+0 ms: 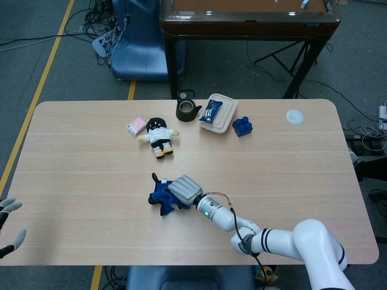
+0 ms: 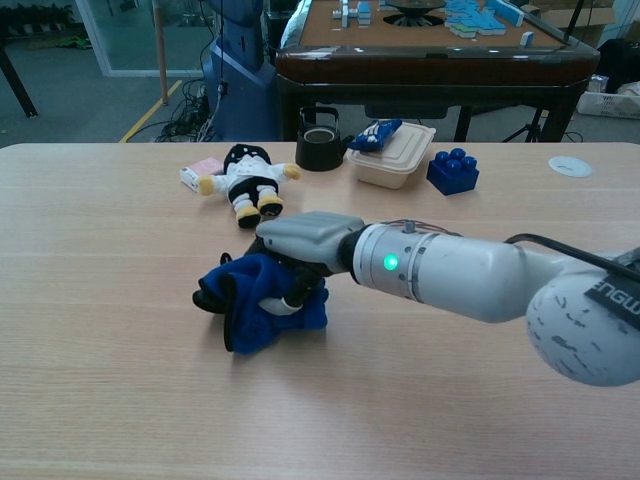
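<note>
Resting at the desk's [image 1: 78, 181] near left edge, the left hand [image 1: 9, 225] shows only fingertips, spread apart and holding nothing. Well to its right, the right hand [image 2: 300, 243] presses down on a crumpled blue cloth [image 2: 255, 300], fingers [image 2: 290, 300] curled into the fabric and clamped on it, the cloth lying on the desk beneath them. Beyond the fingers lie a small doll [image 1: 158, 135] and a pink packet [image 1: 136, 126]; farther right stand a dark teapot [image 1: 187, 109], a lidded food box [image 1: 217, 115] and a blue block [image 1: 243, 126].
</note>
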